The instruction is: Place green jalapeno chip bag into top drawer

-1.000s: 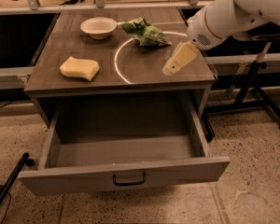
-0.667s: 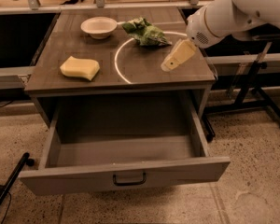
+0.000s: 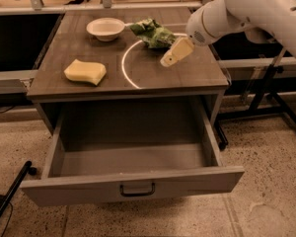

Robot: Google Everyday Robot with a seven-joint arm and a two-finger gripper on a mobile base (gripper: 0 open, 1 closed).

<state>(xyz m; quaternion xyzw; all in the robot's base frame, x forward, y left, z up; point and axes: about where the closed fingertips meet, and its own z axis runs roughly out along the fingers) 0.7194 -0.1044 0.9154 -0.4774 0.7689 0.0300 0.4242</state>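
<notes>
The green jalapeno chip bag (image 3: 153, 33) lies crumpled at the back of the tabletop, right of the white bowl. The top drawer (image 3: 133, 181) is pulled wide open below the tabletop and holds nothing; its dark pull handle (image 3: 137, 189) sits at the centre of the front panel. My gripper (image 3: 171, 56) hangs from the white arm (image 3: 246, 11) just above the tabletop, a little to the right and in front of the bag, not touching it and holding nothing.
A white bowl (image 3: 105, 28) stands at the back left of the tabletop. A yellow sponge (image 3: 85, 71) lies at the front left. A pale curved line (image 3: 128, 68) runs across the wooden top (image 3: 187, 75). Dark metal frame legs (image 3: 266, 98) stand to the right.
My gripper has moved a little to the left and toward the chip bag. The bag, bowl, sponge and drawer have not moved.
</notes>
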